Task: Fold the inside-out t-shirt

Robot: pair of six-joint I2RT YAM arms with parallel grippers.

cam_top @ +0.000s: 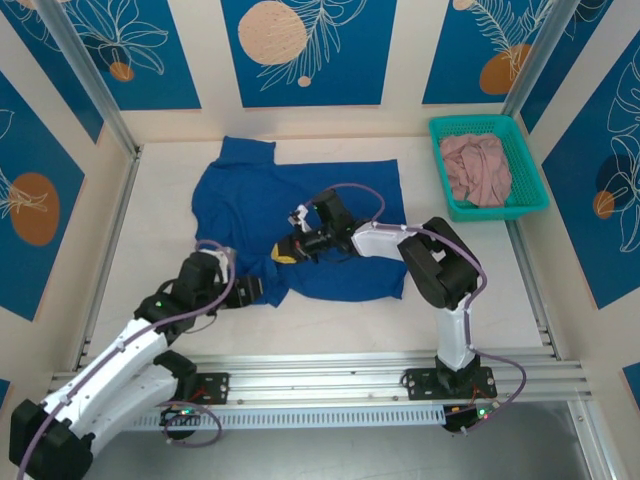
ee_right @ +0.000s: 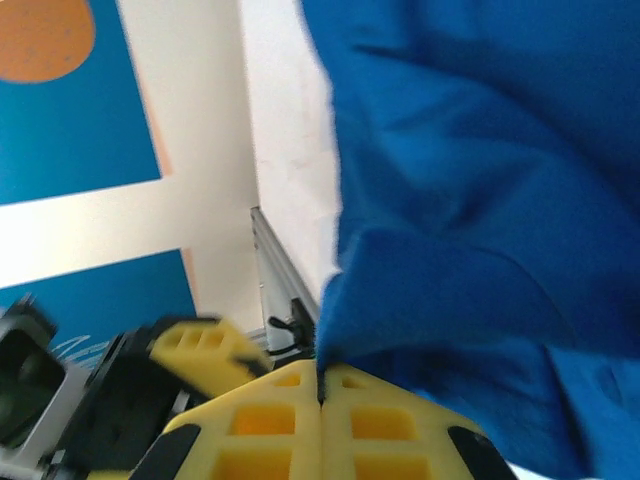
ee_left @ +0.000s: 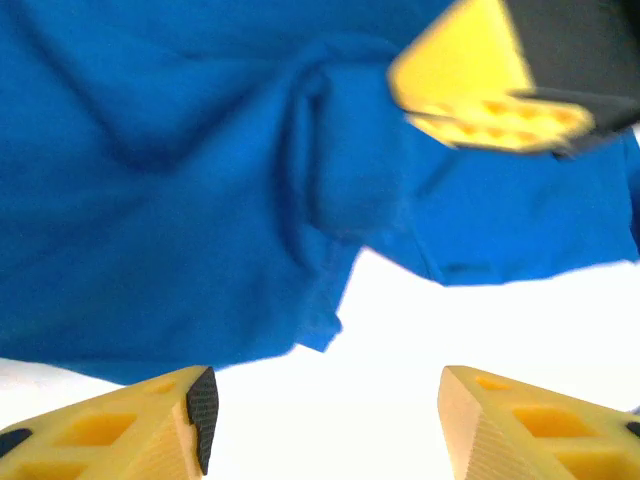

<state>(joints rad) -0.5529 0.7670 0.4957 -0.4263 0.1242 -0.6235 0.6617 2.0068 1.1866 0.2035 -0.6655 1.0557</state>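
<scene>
The inside-out t-shirt (cam_top: 335, 190) is royal blue and lies spread on the white table, rumpled at its near-left part. My right gripper (cam_top: 284, 251) is shut on a pinched fold of the t-shirt (ee_right: 480, 200) there, the cloth rising out from between the yellow jaws of the right gripper (ee_right: 322, 385). My left gripper (cam_top: 262, 291) sits low at the shirt's near-left edge, just beside the right one. In the left wrist view the left gripper (ee_left: 325, 410) is open over bare table, with the t-shirt's hem (ee_left: 150, 200) just ahead and the right fingers (ee_left: 480, 90) at the upper right.
A teal basket (cam_top: 531, 150) at the back right holds a dusty-pink garment (cam_top: 478, 170). Metal rails run along the table's left, right and near sides. Bare table lies between the shirt and the near rail.
</scene>
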